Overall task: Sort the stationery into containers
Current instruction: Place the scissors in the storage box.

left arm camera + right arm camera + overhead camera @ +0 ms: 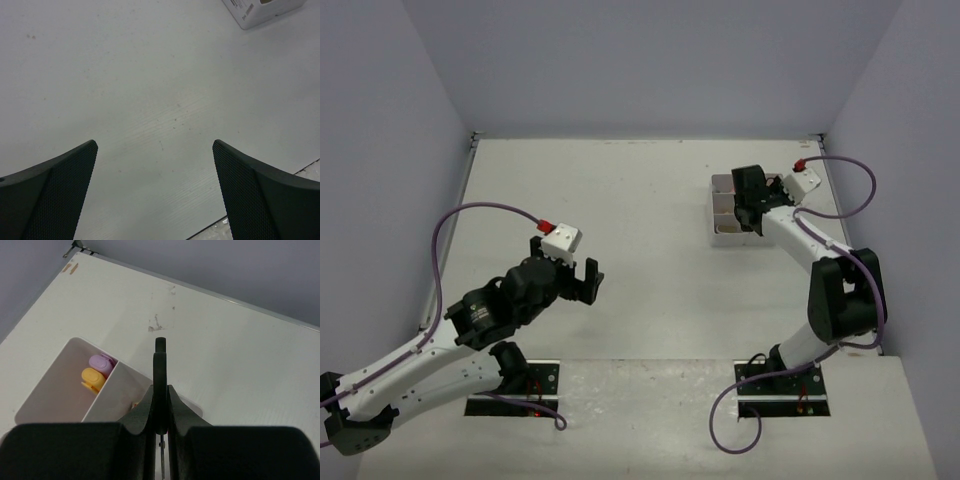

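My right gripper is shut on the black handle of the scissors, edge-on between the pads, with the thin metal blade pointing down behind them. It hangs over the white organiser box, the containers. A lilac highlighter and a yellow highlighter stand in one compartment. From above, the right gripper covers much of the box at the far right. My left gripper hovers open over bare table, fingers wide apart with nothing between them.
Grey walls close in the white table on the left, back and right. A corner of the box shows at the top right of the left wrist view. The table's near edge runs just behind the left fingers.
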### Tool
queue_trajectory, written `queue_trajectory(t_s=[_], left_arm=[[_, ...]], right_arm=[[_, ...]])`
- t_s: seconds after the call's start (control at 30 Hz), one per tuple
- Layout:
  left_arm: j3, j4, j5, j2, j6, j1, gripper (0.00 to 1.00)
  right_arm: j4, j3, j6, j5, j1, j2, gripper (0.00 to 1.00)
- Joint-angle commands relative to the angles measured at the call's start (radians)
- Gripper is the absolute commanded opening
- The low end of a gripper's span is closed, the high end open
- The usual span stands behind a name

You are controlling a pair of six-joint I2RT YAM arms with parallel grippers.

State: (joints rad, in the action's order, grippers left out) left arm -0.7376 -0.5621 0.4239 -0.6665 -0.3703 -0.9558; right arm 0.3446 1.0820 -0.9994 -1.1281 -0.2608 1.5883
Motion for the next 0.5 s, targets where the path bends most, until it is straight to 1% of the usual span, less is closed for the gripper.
queue_trajectory(t_s=[0.0,0.2,0.3,0.47], left_arm=[[0.017,0.05,-0.013,0.007,0.028,0.002,1.0],[0.017,0.05,-0.017,0.004,0.031,0.002,1.0],[0.017,0.051,-0.018,0.009,0.031,0.002,1.0],[0.019,0.057,-0.028,0.002,0.035,0.002,1.0]], right_arm=[[0.069,0.043,-0.109,-0.092,0.016,0.038,0.0],[0.07,0.057,-0.123,-0.075,0.032,0.095,0.0],[0.068,0.046,-0.147,-0.067,0.037,0.098,0.0],[0.07,0.074,-0.118,-0.064,0.037,0.125,0.0]])
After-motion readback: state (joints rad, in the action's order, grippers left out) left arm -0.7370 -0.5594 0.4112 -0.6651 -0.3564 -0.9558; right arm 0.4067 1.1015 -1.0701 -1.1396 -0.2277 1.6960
